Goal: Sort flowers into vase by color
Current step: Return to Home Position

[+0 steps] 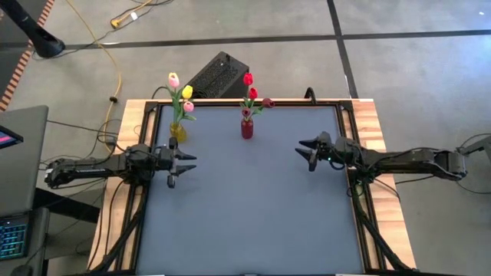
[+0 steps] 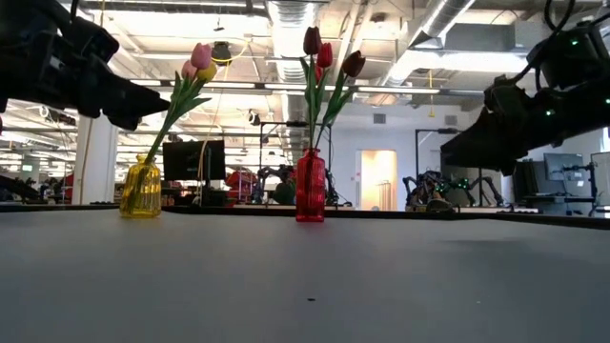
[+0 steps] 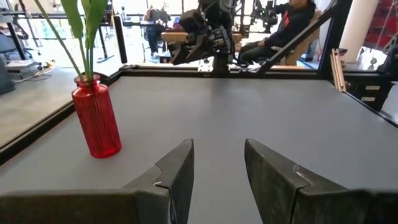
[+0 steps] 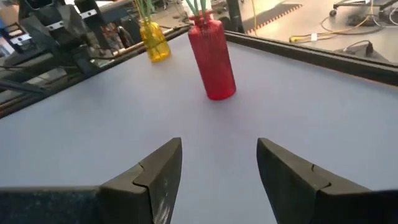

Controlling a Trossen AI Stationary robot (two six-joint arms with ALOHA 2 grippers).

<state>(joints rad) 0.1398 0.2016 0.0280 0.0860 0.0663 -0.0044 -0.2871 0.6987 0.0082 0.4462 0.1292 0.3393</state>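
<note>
A red vase (image 1: 246,128) stands on its base at the table's far middle, and red and dark maroon tulips (image 1: 250,86) stick into its neck by their stems. A yellow vase (image 1: 178,132) stands far left and holds pink and yellow tulips (image 1: 181,92) the same way. My left gripper (image 1: 188,163) hovers open at the table's left side, pointing right, nothing between its fingers (image 3: 180,171). My right gripper (image 1: 305,151) hovers open at the right side, pointing left toward the red vase (image 4: 213,59), also with nothing in it.
A black metal frame (image 1: 230,103) runs round the grey table top, raised at its edges. A dark box (image 1: 219,75) lies on the floor beyond the far edge. People sit in the room behind (image 3: 283,25). Bare table lies between the two grippers and toward the near edge.
</note>
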